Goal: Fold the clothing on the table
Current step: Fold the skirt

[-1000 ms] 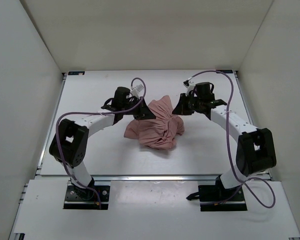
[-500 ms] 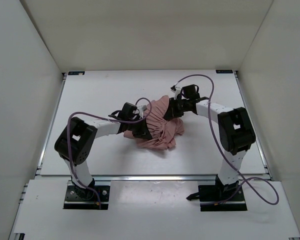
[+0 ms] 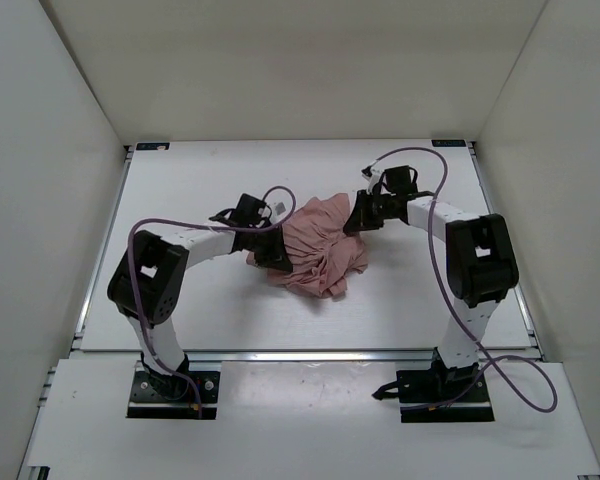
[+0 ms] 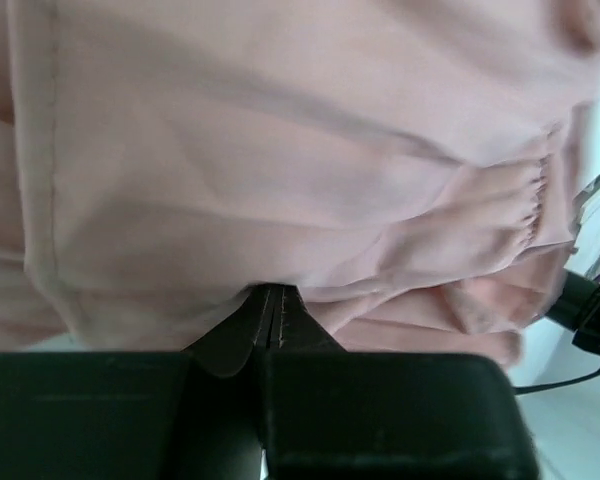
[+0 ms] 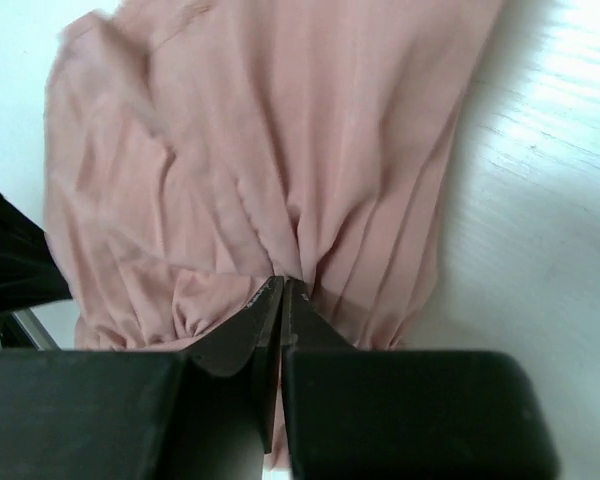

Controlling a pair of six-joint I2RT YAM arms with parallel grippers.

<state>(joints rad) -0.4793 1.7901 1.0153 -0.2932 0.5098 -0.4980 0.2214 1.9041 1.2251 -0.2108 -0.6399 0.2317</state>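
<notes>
The left tool [image 4: 271,305] and right tool [image 5: 283,292] each stayed pressed together, pinching the pink garment [image 3: 320,248]; within a second both had moved lower, with it bunched mid-way across the table [image 3: 180,190]; folding looked barely begun.

Bright, even light from above on the flat white rectangular table [image 3: 180,300], only faint soft shadows beside the wrinkled dusty-pink fabric garment [image 3: 325,262]; top view sharp, both wrist views close and soft, cloth smeared toward the upper corners, washed-out glare on the white surface at the right wrist view's upper right.
</notes>
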